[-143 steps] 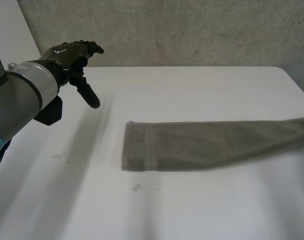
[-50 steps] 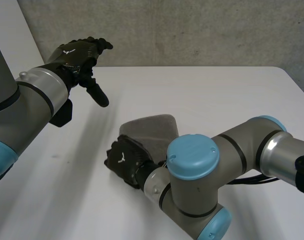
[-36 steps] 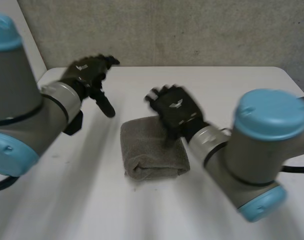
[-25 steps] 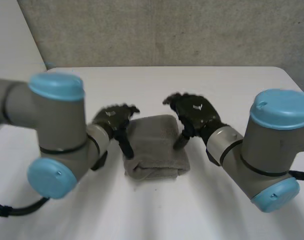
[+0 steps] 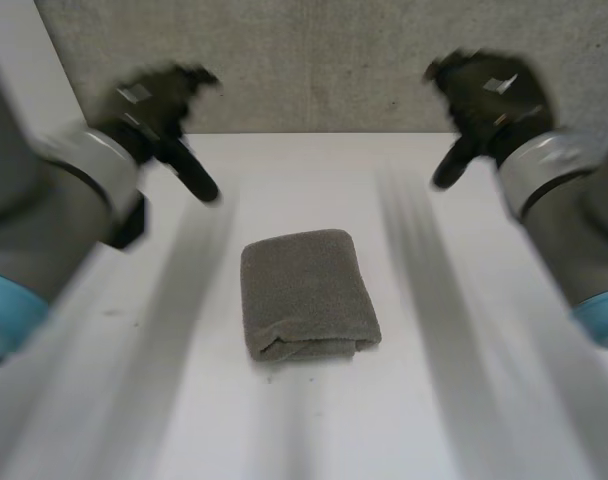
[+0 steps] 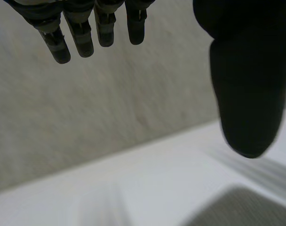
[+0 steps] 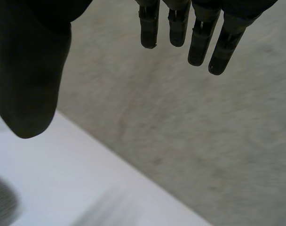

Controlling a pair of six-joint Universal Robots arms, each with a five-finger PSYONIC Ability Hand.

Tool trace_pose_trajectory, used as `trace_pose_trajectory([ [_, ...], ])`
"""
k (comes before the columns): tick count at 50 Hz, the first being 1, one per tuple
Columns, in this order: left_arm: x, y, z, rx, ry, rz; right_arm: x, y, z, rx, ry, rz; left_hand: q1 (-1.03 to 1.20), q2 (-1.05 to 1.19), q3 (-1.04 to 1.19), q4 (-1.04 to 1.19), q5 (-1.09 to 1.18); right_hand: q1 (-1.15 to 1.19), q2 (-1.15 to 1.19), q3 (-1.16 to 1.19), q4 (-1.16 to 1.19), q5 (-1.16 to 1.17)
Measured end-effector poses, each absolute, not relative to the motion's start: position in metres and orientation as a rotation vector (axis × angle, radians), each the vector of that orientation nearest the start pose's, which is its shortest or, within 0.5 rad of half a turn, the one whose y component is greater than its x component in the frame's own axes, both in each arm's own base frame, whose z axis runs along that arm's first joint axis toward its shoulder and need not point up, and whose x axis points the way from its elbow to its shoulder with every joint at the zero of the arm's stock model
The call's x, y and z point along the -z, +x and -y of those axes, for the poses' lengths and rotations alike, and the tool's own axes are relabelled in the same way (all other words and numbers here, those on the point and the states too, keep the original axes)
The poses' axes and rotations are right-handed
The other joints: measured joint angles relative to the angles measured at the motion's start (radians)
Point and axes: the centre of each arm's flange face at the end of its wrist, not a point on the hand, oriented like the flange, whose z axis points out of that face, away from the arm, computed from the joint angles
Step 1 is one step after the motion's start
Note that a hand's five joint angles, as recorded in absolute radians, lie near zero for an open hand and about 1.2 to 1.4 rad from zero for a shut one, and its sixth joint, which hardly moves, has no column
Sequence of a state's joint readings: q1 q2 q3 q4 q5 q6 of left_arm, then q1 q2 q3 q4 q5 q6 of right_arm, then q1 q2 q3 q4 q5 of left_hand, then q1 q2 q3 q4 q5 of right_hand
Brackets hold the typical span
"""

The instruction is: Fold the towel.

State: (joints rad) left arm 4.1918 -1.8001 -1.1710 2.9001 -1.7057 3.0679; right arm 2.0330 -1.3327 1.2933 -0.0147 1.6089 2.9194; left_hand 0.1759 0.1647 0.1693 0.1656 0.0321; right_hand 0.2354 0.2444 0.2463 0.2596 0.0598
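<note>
While one grey towel lies folded at the centre of the frame, two black robot hands hang above the far side of the white table, one toward each upper corner. The left hand is at upper left and the right hand at upper right, both well apart from the cloth and touching nothing.

In the left wrist view the fingers are straight, with the thumb set apart from them and nothing between. The right wrist view shows the same relaxed spread of fingers and thumb, again holding nothing.

The towel is a thick, nubby terry block, roughly rectangular with rounded corners. Its stacked layers show along the edge nearest the bottom of the frame.

The tabletop is smooth and flat, with a rounded corner at upper right, and bare white surface shows on every side of the towel. A rough grey concrete wall runs across the top of the frame behind the table's far edge. The grey left arm enters from the left side and the right arm from the right.
</note>
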Motion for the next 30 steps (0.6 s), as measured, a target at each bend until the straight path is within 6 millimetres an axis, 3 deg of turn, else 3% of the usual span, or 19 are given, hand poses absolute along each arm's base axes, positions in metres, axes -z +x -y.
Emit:
trace_pose_trajectory([
  [4, -0.371, -0.250, 0.244, 2.375, 0.299, -2.434, -0.347, 0.255, 0.269, 2.221, -0.588, -1.984, 0.000, 0.000, 0.000, 0.000, 0.000, -0.003, 0.000, 0.000, 0.000, 0.000],
  [9, -0.387, -0.229, 0.243, 2.334, 0.235, -2.422, -0.361, 0.237, 0.267, 2.219, -0.559, -2.043, 0.000, 0.000, 0.000, 0.000, 0.000, -0.003, 0.000, 0.000, 0.000, 0.000],
  [19, -0.382, -0.224, 0.238, 2.221, 0.251, -2.495, -0.359, 0.233, 0.267, 2.188, -0.568, -2.087, 0.000, 0.000, 0.000, 0.000, 0.000, -0.003, 0.000, 0.000, 0.000, 0.000],
  [30, -0.378, -0.227, 0.236, 2.215, 0.268, -2.510, -0.358, 0.236, 0.265, 2.183, -0.582, -2.077, 0.000, 0.000, 0.000, 0.000, 0.000, -0.003, 0.000, 0.000, 0.000, 0.000],
])
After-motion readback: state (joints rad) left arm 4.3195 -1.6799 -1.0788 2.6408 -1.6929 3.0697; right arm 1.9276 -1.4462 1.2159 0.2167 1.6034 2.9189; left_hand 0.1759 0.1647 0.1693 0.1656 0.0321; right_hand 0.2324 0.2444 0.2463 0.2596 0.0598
